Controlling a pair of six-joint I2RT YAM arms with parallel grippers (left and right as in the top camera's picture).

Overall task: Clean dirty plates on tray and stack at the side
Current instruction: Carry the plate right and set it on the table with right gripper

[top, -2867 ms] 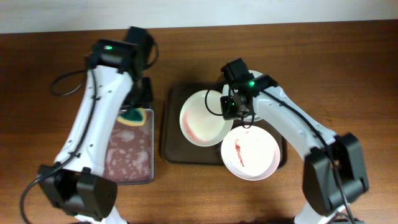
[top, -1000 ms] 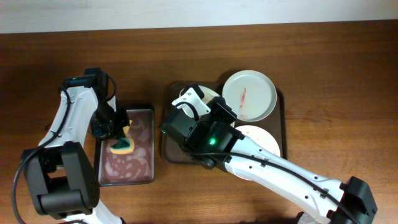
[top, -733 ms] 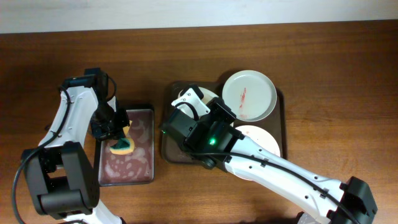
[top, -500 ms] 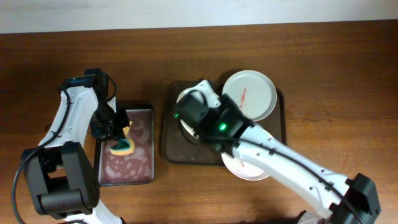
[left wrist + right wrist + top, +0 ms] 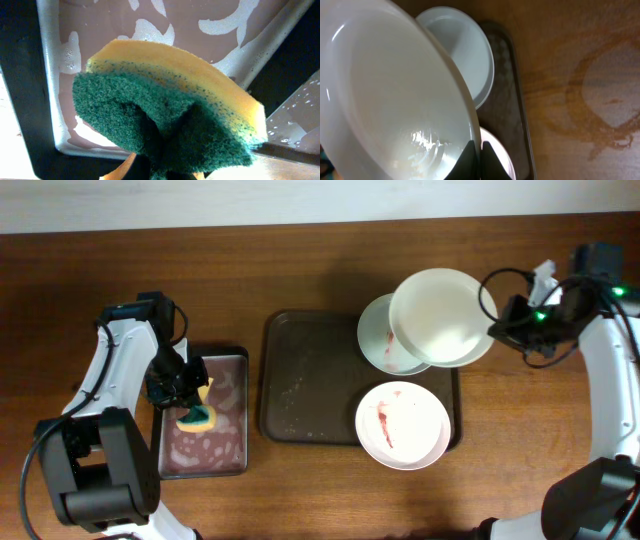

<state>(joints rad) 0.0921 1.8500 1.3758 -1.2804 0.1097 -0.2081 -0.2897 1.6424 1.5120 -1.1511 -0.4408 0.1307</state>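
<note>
My right gripper [image 5: 497,323] is shut on the rim of a clean white plate [image 5: 441,316], which it holds in the air above the right end of the dark brown tray [image 5: 310,380]. In the right wrist view that plate [image 5: 390,95] fills the left side, its rim pinched between my fingers [image 5: 479,152]. Two more plates rest on the tray: one with a red streak [image 5: 378,340] partly under the held one, and one smeared red [image 5: 402,424] at the front right. My left gripper [image 5: 186,393] is shut on a yellow and green sponge [image 5: 165,105] over the metal pan.
A silver-grey metal pan [image 5: 232,442] with soapy water and foam lies left of the tray. Bare wooden table [image 5: 560,430] stretches to the right of the tray, with a faint ring stain [image 5: 607,90] on it.
My right arm has swung from the tray's left side to the far right, carrying the plate up over the tray's right end. My left arm and the sponge have moved down toward the metal pan.
</note>
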